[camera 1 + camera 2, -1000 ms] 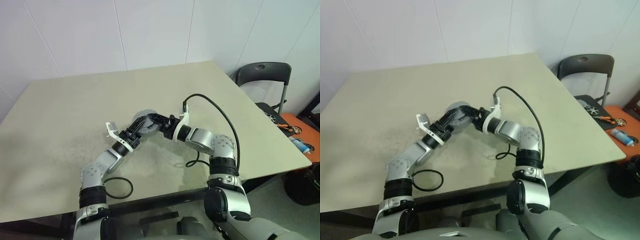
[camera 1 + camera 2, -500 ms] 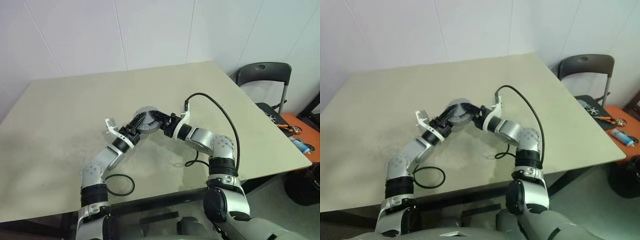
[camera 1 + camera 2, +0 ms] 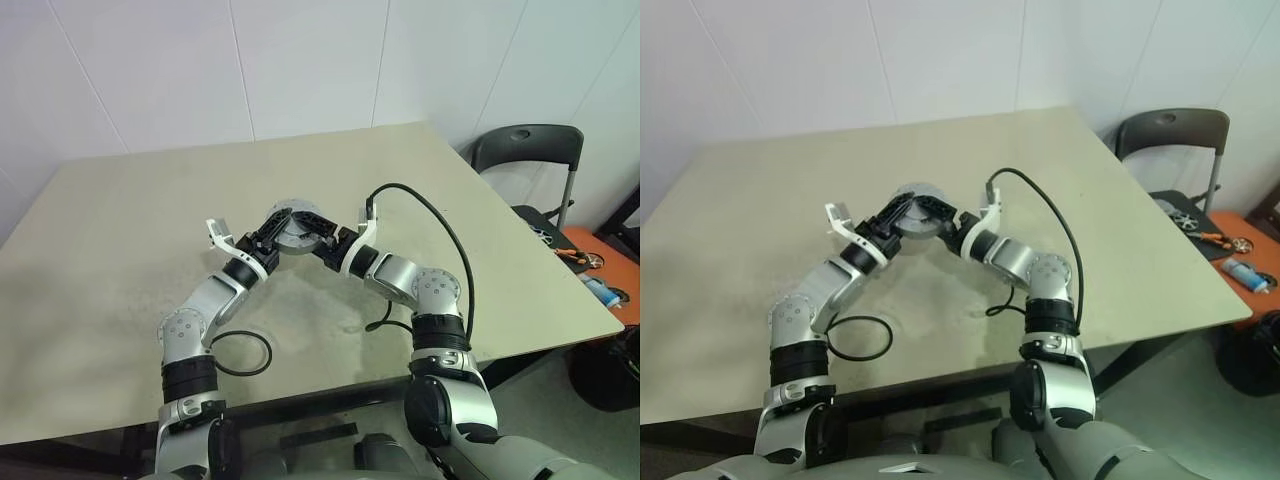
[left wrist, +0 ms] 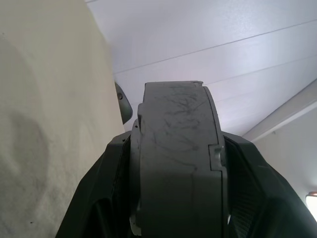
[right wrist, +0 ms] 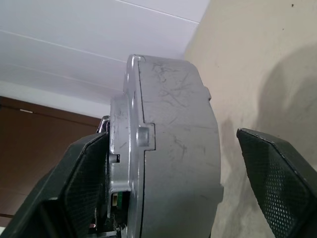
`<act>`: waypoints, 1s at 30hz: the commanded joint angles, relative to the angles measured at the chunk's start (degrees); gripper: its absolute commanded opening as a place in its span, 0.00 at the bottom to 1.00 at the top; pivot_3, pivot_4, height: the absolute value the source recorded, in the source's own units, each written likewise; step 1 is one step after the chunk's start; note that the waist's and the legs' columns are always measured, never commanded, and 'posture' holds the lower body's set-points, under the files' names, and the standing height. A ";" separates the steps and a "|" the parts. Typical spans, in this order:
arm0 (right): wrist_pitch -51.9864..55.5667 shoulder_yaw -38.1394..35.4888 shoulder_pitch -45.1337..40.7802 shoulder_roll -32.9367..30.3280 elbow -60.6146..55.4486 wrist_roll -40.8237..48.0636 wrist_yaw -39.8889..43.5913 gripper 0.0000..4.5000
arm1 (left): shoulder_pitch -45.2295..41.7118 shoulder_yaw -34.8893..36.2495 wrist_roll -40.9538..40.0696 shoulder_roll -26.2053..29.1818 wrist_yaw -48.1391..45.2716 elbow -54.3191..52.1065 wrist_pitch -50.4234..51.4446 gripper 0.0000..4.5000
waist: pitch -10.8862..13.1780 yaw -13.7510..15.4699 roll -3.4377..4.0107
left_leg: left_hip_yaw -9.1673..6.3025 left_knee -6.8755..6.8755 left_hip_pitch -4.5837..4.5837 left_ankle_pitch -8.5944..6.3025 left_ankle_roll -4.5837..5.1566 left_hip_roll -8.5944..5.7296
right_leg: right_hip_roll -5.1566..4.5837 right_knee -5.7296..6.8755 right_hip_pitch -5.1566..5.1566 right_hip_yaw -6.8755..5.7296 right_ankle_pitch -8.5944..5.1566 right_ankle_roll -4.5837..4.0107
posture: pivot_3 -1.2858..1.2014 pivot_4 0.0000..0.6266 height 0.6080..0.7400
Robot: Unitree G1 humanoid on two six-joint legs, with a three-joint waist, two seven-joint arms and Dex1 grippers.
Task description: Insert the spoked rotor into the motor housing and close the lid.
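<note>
A beige table [image 3: 120, 230] spans the frame. Left of centre, the left gripper [image 3: 272, 233] is clamped on the rim of the grey motor housing [image 3: 292, 228], held above the tabletop at the middle of the frame. Just right of it, the right gripper [image 3: 326, 243] has its fingers spread around the housing's other edge, one pad [image 5: 277, 173] clear of the metal. At far right stands a dark chair [image 3: 527, 150]. With only one grip holding, the housing could likely tilt or slip down onto the table.

My left gripper [image 3: 272, 233] stayed clamped, my right gripper [image 3: 322, 243] opened its jaws, both arms raised together.
</note>
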 commanded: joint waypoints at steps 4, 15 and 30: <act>-0.78 0.97 -1.12 0.24 -0.06 -1.07 0.83 0.97 | -1.45 -1.46 -0.37 0.11 -0.95 -2.93 -0.19 0.48 | 0.00 -0.02 0.00 | 0.00 -0.01 0.00 0.00 0.00 0.00 | 0.00 0.00 0.00 0.00 0.00 0.00 | 0.52 0.00 1.00; 1.64 -3.15 -0.84 -5.09 -6.39 4.20 1.96 0.97 | -2.18 1.39 3.11 3.34 -1.93 1.32 -4.63 0.48 | 0.00 -0.07 0.00 | 0.01 -0.01 -0.01 0.00 0.00 0.00 | 0.00 -0.02 0.00 0.00 0.00 0.00 | 0.52 0.00 1.00; 0.13 1.01 -1.09 -4.74 -1.57 0.06 3.76 0.97 | -1.80 10.43 9.53 20.07 -5.34 4.25 -13.11 0.48 | -0.01 -0.11 -0.03 | 0.03 -0.03 -0.02 0.00 0.00 0.01 | 0.01 0.02 -0.07 0.03 0.00 -0.01 | 0.52 0.00 1.00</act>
